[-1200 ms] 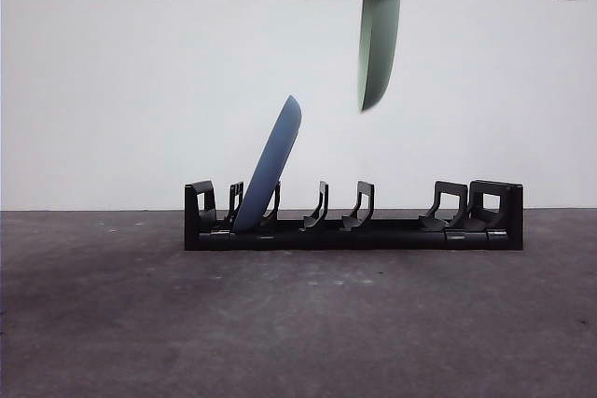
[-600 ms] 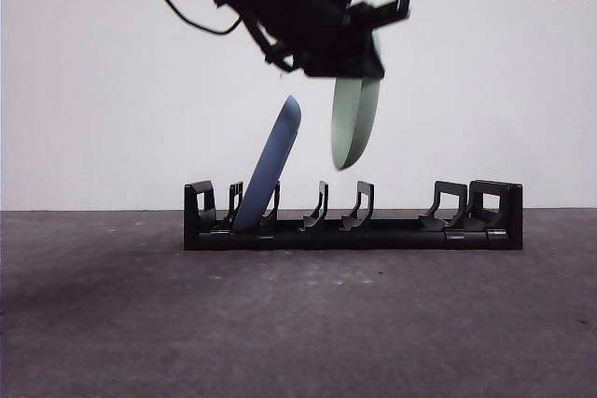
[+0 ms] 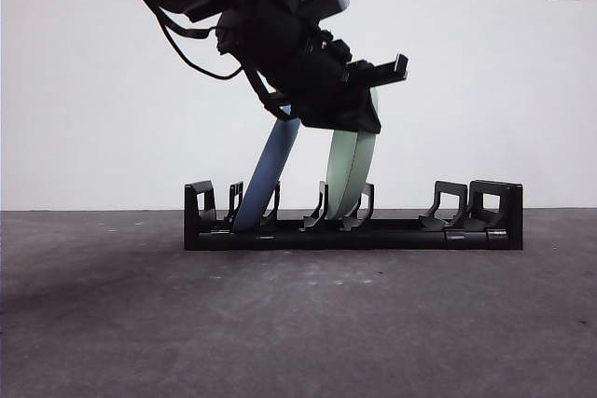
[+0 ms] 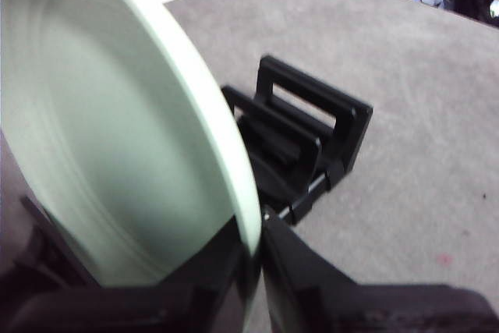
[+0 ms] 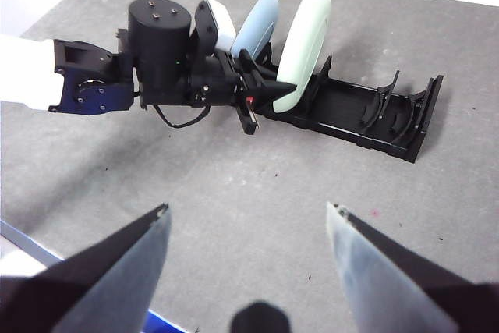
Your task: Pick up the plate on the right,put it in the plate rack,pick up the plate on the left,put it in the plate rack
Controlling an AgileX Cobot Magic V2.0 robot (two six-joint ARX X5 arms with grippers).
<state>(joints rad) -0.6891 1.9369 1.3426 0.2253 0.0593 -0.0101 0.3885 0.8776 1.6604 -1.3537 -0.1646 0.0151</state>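
Note:
The long black plate rack (image 3: 401, 231) lies across the table. A blue plate (image 3: 271, 171) leans in a slot near one end of it. A pale green plate (image 3: 348, 174) stands nearly upright with its lower edge down between the middle prongs. My left gripper (image 3: 351, 124) reaches down from the upper left of the front view and is shut on the green plate's top rim (image 4: 117, 154), its jaws (image 4: 253, 246) pinching the edge. My right gripper (image 5: 245, 216) hangs open high above the table, well back from the rack (image 5: 366, 115), and holds nothing.
The left arm (image 5: 160, 60) stretches across the grey tabletop toward the rack. The blue plate (image 5: 257, 25) stands to the left of the green plate (image 5: 304, 44). The rack's prongs past the green plate (image 3: 448, 207) hold nothing. A white wall stands behind.
The left gripper has come down and slightly sideways with the green plate. The plate's lower edge has gone from hanging above the rack to sitting between the middle prongs.

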